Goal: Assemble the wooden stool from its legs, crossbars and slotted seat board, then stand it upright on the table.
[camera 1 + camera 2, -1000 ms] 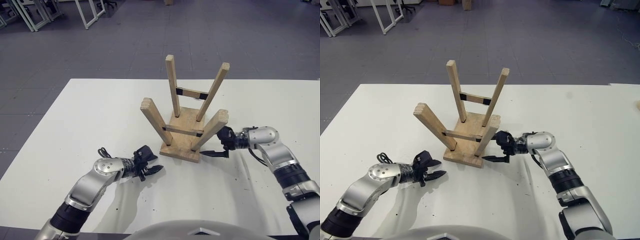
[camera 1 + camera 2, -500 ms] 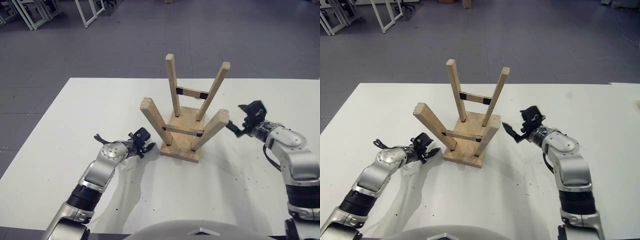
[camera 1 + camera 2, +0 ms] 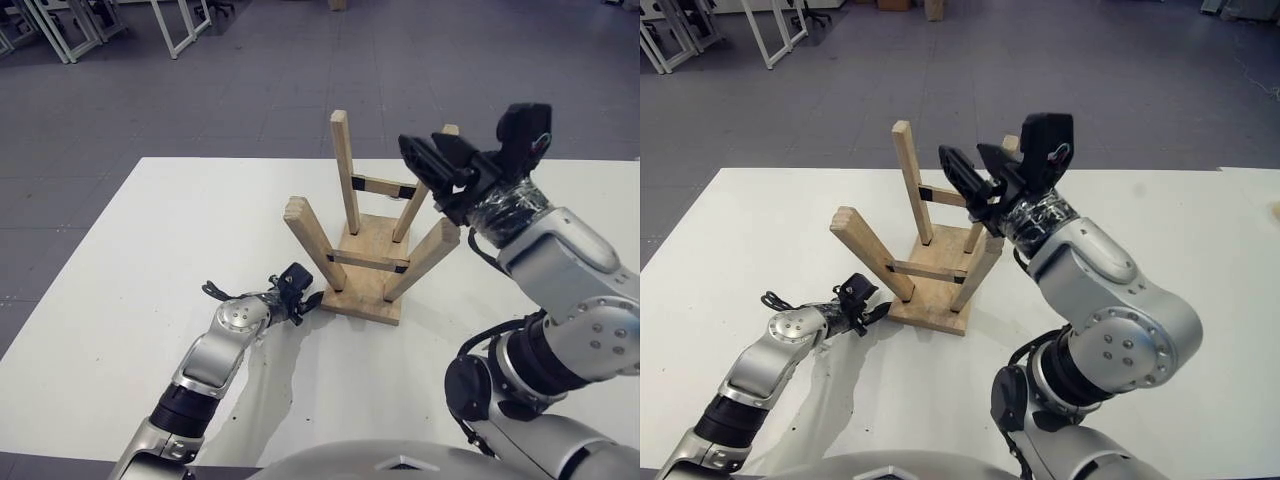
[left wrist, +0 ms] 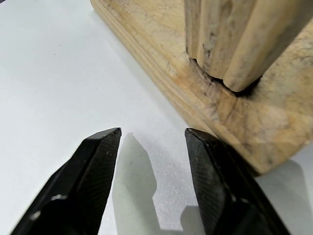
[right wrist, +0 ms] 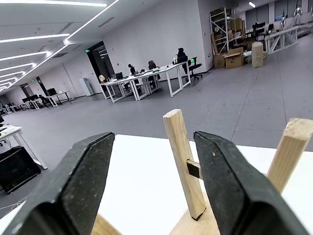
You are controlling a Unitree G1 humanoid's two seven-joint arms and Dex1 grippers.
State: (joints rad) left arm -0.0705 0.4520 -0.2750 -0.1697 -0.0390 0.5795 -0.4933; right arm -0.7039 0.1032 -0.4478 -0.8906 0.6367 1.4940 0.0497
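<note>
Left gripper (image 4: 152, 136) spread beside seat board (image 3: 366, 302) — right gripper (image 5: 154, 147) spread, raised near leg tops (image 5: 174, 118).

Head eyes look down over the table (image 3: 150, 260); both wrist views face the stool (image 3: 368, 240), left closest.

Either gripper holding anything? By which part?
Nothing is held. The left gripper sits open at the edge of the seat board; the right gripper is open, empty, up by the stool legs.
</note>
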